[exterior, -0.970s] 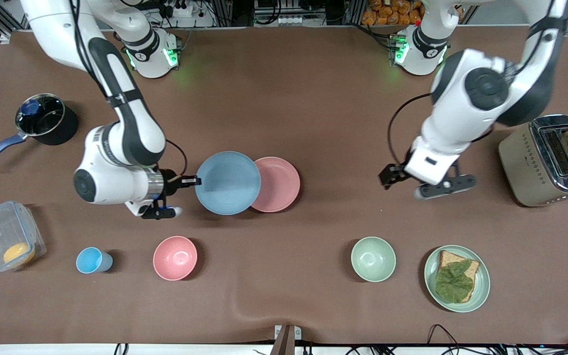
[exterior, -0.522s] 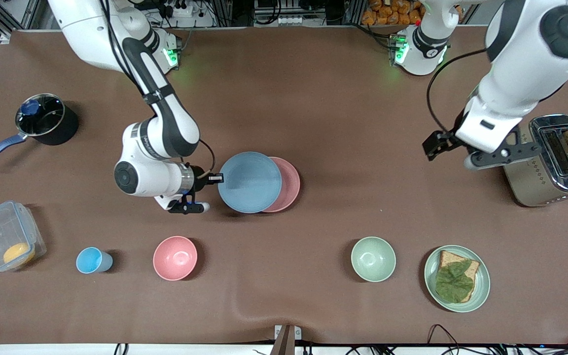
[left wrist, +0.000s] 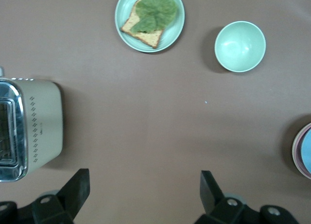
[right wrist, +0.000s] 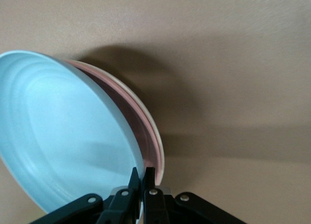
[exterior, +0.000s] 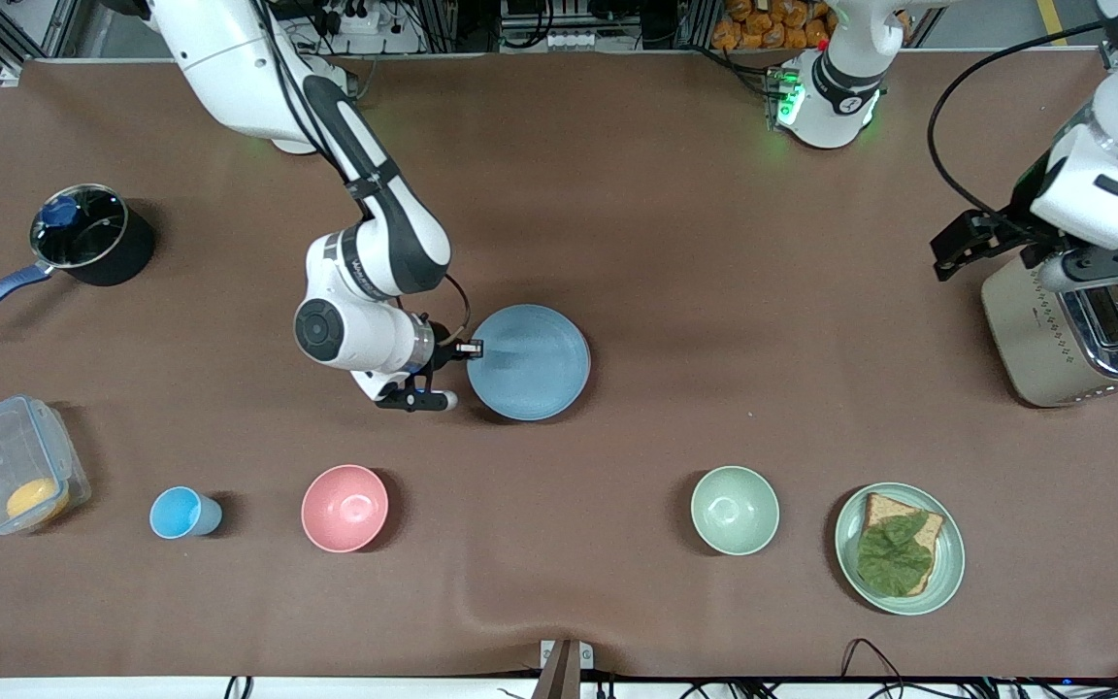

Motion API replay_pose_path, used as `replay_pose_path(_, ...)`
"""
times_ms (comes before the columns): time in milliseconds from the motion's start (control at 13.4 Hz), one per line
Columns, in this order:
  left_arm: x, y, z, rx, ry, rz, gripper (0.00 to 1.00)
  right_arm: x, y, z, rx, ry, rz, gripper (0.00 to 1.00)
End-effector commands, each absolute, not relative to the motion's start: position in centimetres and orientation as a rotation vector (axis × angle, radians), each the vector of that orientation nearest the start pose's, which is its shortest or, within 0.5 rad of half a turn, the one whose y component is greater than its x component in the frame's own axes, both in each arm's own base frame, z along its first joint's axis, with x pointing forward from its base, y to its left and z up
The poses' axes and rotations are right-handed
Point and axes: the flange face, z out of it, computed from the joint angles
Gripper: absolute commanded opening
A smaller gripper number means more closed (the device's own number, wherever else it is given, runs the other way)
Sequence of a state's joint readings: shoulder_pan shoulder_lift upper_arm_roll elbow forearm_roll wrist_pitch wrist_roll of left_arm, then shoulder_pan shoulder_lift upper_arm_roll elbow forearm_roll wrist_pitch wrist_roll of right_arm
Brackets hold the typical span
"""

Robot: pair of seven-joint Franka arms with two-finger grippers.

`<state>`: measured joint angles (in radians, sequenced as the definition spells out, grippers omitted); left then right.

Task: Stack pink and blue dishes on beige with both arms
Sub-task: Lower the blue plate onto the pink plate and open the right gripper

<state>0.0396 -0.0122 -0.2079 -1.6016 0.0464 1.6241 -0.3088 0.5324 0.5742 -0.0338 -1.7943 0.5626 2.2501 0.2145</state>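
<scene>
Since a moment ago I have carried the blue plate [exterior: 529, 362] sideways toward the left arm's end of the surface [exterior: 617, 223], so it now sits squarely over the pink plate [right wrist: 146, 131] and hides it in the front view. My left gripper [exterior: 1054, 254] has swung away from the middle of the surface and now hangs over the toaster [exterior: 1068, 325].

Near the right arm's end stand a dark saucepan [exterior: 83, 238], a clear box [exterior: 11, 466] with something orange in it, a small blue cup [exterior: 182, 513] and a pink bowl [exterior: 345, 508].

My right gripper [exterior: 467, 348] has its jaws clenched on the blue plate's rim. In the right wrist view the blue plate is tilted, with the pink plate just under it.

Nearer the front camera and toward the left arm's end stand a green bowl [exterior: 735, 510] and a green plate [exterior: 947, 573] carrying bread with a leaf on it.

The left wrist view shows my left jaws spread wide, grasping nothing.
</scene>
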Motion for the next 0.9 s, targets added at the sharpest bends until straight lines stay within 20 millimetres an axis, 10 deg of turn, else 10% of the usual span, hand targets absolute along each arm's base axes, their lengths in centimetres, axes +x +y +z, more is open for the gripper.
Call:
replay_pose_path(0, 54.2, -8.3, 63.7, -3.113, -0.206, -0.049, 1.0, 55.7, 33.0, 22.0, -2.782, 0.176, 0.337, 0.0)
replay_pose_path(522, 53.8, -7.4, 64.5, -3.141, -0.243, -0.002, 1.0, 55.2, 32.1, 22.0, -2.782, 0.183, 0.387, 0.07)
replay_pose_path(597, 53.7, -7.4, 64.5, -3.138, -0.243, 0.007, 1.0, 55.2, 31.9, 22.0, -2.781, 0.184, 0.402, 0.69)
replay_pose_path(672, 53.7, -7.5, 64.5, -3.138, -0.238, 0.007, 1.0, 55.4, 31.5, 22.6, -2.777, 0.192, 0.395, 1.0)
replay_pose_path(821, 53.6, -7.5, 64.3, -3.132, -0.228, 0.027, 1.0, 56.4, 29.4, 25.3, -2.753, 0.208, 0.424, 1.0)
